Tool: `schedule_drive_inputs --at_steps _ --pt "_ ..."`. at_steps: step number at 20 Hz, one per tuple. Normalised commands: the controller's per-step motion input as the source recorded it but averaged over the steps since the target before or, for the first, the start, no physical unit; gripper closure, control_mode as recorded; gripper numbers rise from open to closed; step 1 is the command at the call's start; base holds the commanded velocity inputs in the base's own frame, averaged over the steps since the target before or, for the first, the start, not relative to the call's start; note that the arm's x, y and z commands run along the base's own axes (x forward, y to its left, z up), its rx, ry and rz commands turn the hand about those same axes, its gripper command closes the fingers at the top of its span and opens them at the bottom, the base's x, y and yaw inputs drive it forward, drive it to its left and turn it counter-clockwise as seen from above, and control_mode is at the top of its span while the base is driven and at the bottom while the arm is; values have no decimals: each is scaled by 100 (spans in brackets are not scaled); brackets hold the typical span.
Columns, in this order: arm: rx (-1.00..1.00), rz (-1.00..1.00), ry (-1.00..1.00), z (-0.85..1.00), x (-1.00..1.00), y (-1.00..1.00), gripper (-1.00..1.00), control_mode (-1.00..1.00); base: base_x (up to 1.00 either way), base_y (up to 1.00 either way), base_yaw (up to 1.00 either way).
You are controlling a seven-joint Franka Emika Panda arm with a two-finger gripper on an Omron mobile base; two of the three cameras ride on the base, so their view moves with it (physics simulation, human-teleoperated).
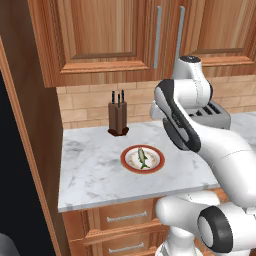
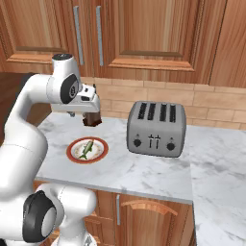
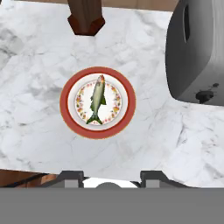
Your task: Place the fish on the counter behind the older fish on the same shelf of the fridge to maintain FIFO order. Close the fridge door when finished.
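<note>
The fish [image 3: 97,99], slim and greenish-yellow with a pale belly, lies on a red-rimmed plate [image 3: 65,103] on the marble counter [image 3: 39,131]. My gripper [image 3: 113,178] hangs well above it, looking straight down, open, with nothing between its fingertips [image 3: 72,177]. From the left base camera the fish [image 1: 142,158] rests on the plate [image 1: 125,161] mid-counter [image 1: 90,170], left of my arm. The right base view has the fish [image 2: 87,149] on the plate [image 2: 72,151]. The fridge's black side [image 1: 12,165] fills the far left. The older fish and the shelf are out of view.
A grey toaster [image 2: 156,127] stands right of the plate, close to my hand. A brown knife block [image 1: 118,119] sits against the back wall behind the plate. Wooden wall cabinets [image 1: 100,35] hang above, and drawers [image 1: 125,215] lie below the counter edge.
</note>
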Motion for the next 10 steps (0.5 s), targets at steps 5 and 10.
schedule_drive_inputs --at_steps 5,10 --pt "-4 1 1 -15 -28 30 -100 -100 0 0 0" --pt "-4 0 3 -79 14 77 -100 -100 0 0 0"
